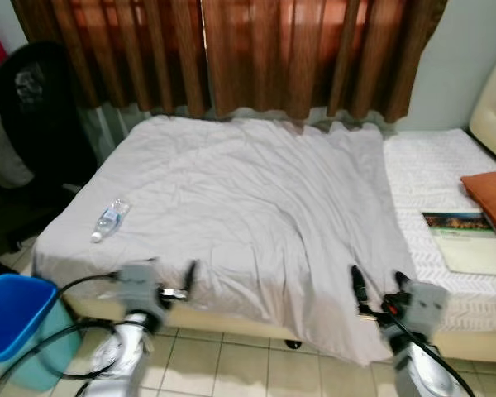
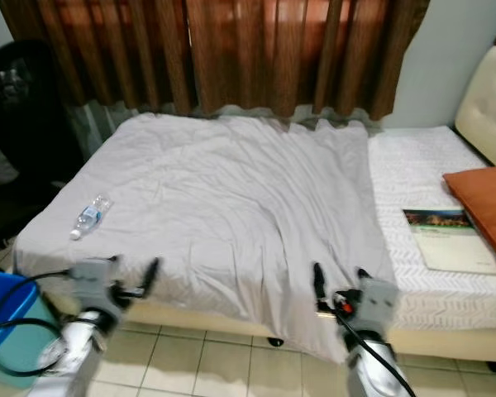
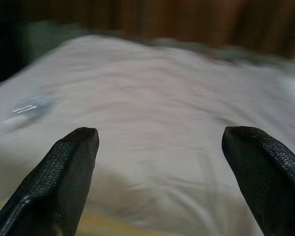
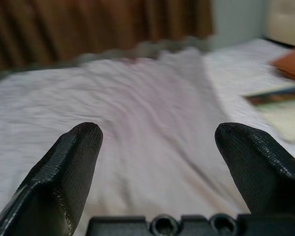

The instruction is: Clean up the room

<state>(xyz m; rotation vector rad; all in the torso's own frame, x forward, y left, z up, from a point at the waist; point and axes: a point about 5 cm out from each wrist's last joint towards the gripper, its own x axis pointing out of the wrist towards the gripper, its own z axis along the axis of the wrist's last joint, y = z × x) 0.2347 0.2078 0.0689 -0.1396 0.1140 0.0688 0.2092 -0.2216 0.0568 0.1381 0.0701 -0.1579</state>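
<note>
Both grippers — left gripper (image 1: 188, 279), right gripper (image 1: 379, 285) — hang spread and empty at the bed's edge; your clear plastic water bottle (image 1: 110, 219) lies on the grey sheet (image 1: 248, 207), near the blue bin (image 1: 12, 318) — approach left-handed, squarely.

A water bottle (image 1: 109, 219) lies near the bed's (image 1: 256, 207) left edge; a book (image 1: 467, 241) beside a cushion (image 1: 492, 203) at its right edge; a bin (image 1: 16, 318) on the floor, front-left corner.
</note>
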